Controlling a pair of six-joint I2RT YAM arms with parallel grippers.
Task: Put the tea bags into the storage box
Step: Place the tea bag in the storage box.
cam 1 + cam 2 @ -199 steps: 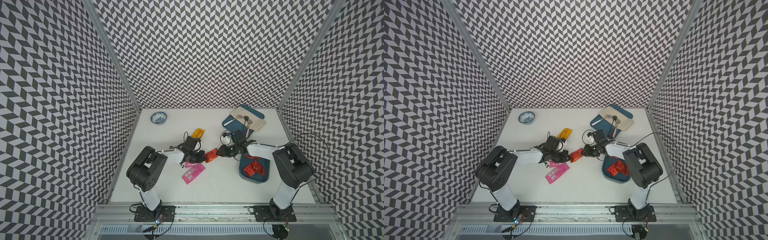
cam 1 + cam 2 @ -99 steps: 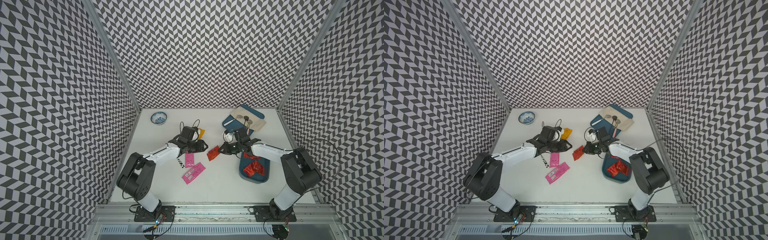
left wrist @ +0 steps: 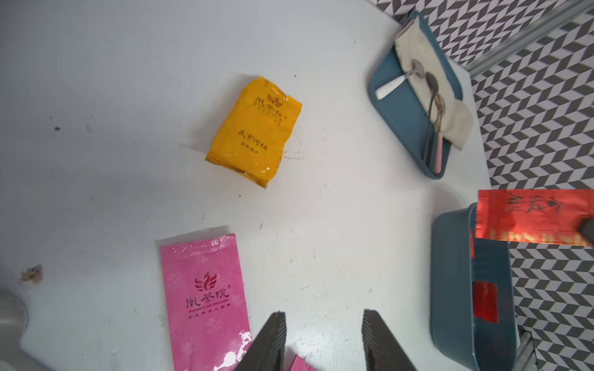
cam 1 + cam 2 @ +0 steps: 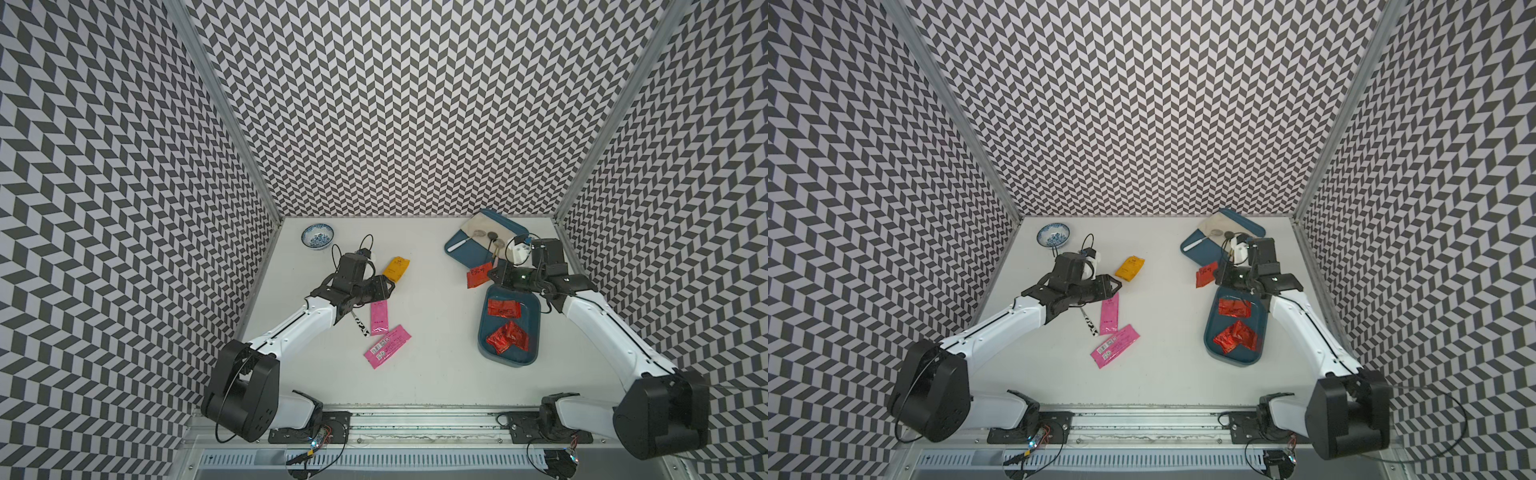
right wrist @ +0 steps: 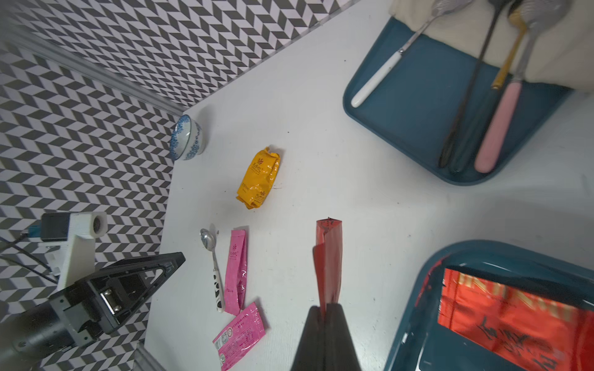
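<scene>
Red packet juts lengthwise straight out from the right fingers.

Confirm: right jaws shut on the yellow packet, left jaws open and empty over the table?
Wrong packet. The right jaws are shut on a red packet, seen in the right wrist view; the yellow packet lies loose on the table. Left jaws open and empty, as said.
</scene>
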